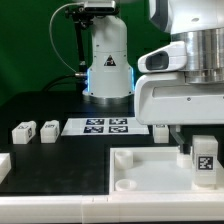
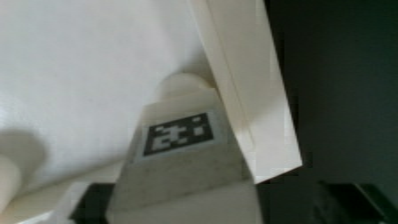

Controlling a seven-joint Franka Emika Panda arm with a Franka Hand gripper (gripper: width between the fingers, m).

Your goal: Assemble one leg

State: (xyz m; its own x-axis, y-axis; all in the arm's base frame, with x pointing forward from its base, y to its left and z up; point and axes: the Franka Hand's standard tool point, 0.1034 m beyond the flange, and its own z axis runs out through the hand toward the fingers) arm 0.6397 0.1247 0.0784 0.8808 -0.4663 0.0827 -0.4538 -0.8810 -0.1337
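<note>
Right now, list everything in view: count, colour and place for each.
legs: four, white with black-and-white markers; two loose at the exterior view's left, one by the marker board's right end, one upright over the tray-like piece
tray-like piece: one, white, foreground, the exterior view's right
marker board: one, white with four black markers, centre
white block: one, cut off at the exterior view's left edge; cannot tell what it is
rail: one, white, along the front edge
table: one, black
robot arm: one, white; base at back centre
jaws: one pair, around the top of the upright leg; open or shut cannot be told
</note>
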